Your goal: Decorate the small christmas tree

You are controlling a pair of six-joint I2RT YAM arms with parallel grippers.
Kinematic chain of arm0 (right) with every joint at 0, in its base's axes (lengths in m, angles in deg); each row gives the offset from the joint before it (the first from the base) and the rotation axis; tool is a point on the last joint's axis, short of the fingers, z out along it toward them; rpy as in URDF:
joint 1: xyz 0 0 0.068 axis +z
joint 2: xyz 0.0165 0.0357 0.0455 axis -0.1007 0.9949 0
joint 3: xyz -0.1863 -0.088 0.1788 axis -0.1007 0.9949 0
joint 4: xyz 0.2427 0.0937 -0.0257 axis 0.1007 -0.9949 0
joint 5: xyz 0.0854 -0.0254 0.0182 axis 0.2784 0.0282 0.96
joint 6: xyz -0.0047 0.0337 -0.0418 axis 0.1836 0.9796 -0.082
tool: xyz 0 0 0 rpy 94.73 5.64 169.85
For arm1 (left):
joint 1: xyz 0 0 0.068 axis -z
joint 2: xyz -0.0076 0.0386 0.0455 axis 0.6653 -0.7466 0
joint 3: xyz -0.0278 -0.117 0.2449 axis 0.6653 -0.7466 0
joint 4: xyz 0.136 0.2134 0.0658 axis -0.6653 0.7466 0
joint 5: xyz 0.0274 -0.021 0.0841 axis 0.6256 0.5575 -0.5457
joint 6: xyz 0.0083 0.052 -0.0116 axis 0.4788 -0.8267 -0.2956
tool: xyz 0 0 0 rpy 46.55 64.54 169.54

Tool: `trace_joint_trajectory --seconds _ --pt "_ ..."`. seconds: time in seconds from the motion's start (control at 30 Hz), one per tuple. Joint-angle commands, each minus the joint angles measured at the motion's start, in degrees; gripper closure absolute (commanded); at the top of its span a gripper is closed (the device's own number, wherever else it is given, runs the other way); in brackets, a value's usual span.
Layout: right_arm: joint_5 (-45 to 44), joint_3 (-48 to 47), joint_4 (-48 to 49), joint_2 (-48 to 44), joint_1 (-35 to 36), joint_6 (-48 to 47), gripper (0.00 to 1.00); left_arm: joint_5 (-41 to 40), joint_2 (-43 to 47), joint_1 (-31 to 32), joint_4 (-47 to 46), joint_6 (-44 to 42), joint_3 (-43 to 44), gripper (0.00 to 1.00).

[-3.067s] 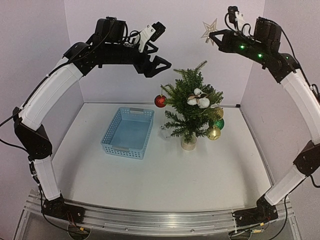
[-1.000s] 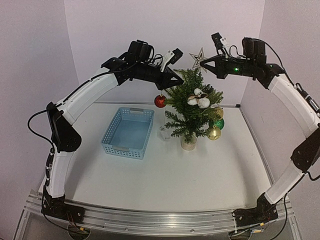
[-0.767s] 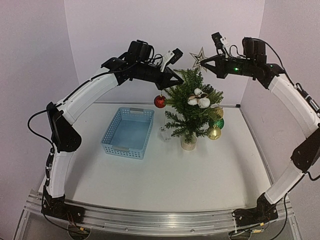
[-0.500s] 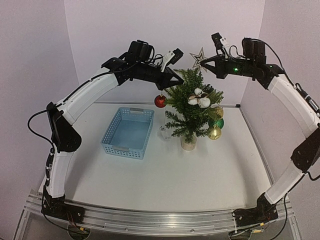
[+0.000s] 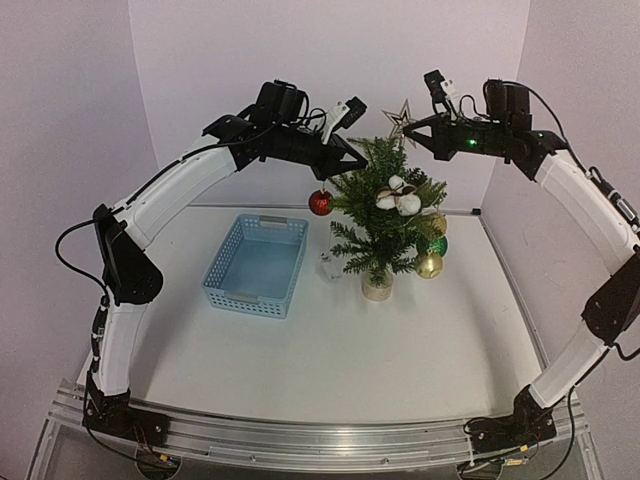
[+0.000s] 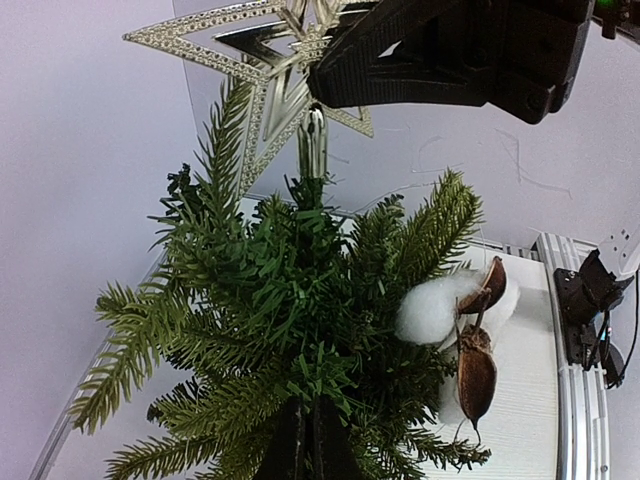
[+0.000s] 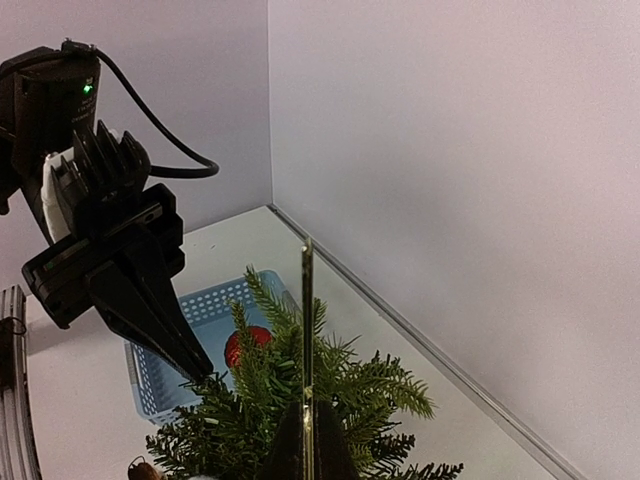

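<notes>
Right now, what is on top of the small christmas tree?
A glittery star, held by the right gripper, sits right at the tree tip. Needles cover its socket end, so whether the tip is inside cannot be seen.

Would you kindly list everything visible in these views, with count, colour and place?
small christmas tree: one, dark green, on the table right of the basket
star topper: one, silvery gold, just above the treetop
red bauble: one, red, tree's left side
gold baubles: two, gold, tree's right side
green bauble: one, green, between the gold ones
cotton bolls: one cluster, white, upper tree
basket: one, light blue, empty
small pale object: one, beside the trunk, too small to identify
table: one, white
left gripper: black, shut, among the upper branches
right gripper: black, shut on the star topper
</notes>
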Motion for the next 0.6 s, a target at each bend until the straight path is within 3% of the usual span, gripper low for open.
trace_joint_trajectory --seconds 0.0,0.57 --pt "0.9 1.1 1.5 -1.2 -0.2 0.9 1.00 0.1 -0.4 -0.1 -1.3 -0.5 2.5 1.00" --pt "2.4 6.6 3.7 -1.8 -0.8 2.7 1.00 0.2 -0.4 -0.1 -1.2 -0.8 2.7 1.00"
